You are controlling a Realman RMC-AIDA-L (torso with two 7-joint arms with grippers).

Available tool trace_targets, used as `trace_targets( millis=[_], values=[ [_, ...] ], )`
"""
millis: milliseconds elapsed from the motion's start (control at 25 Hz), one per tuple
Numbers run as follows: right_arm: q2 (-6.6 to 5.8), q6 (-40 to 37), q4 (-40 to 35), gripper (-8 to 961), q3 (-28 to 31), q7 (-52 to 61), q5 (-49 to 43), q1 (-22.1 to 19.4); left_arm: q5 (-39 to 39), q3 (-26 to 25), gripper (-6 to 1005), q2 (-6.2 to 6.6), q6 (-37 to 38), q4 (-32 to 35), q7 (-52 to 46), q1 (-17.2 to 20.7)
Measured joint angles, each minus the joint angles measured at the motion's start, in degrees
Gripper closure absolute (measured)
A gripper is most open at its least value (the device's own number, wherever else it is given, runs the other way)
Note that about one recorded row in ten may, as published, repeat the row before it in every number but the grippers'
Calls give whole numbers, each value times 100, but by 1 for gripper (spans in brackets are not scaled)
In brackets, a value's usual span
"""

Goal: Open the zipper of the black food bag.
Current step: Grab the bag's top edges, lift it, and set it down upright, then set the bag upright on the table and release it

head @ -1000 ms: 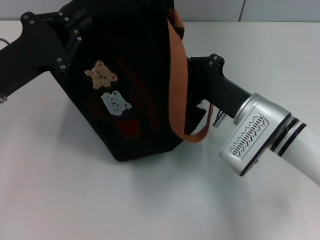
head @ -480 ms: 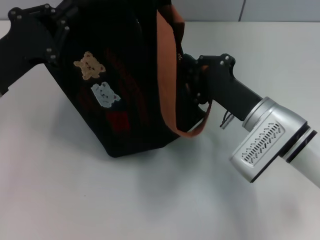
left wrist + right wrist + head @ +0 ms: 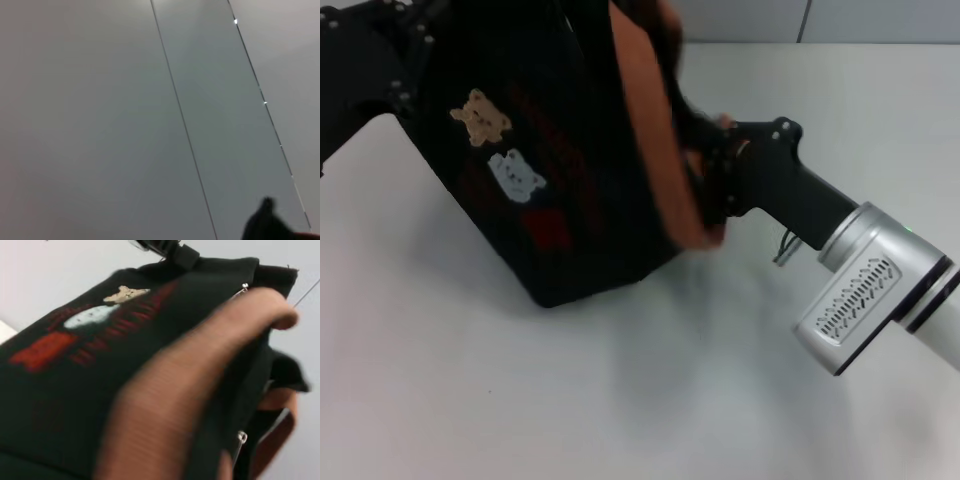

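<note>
White table: black food bag tipped further left vs before

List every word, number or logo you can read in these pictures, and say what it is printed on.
Red lettering on the side of the black food bag: too blurred to read in the head and right wrist views.
Tan and grey bear patches: pictures only, no words.
Nothing else bears readable text.

— Where's the black food bag?
— Tilted on the table, bear patches up, orange-brown handle draped over it.
— And the zipper?
— Only small silver pulls show.
</note>
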Motion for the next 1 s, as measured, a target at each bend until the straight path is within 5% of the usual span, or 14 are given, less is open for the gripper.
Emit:
trace_targets(
  millis=[600,920,1000],
  values=[
    [-12,-349,-36,929,53,481,47,-41,-7,53,935,5,5,-51,32,-17],
    [-58,-843,-949,905,-86,2757,-82,482,58,119,939,1,41,-52,74,-4],
    [-74,-1165,-1689,899,-419,3954,-400,715,64,145,939,1,93,-59,80,1]
  ],
)
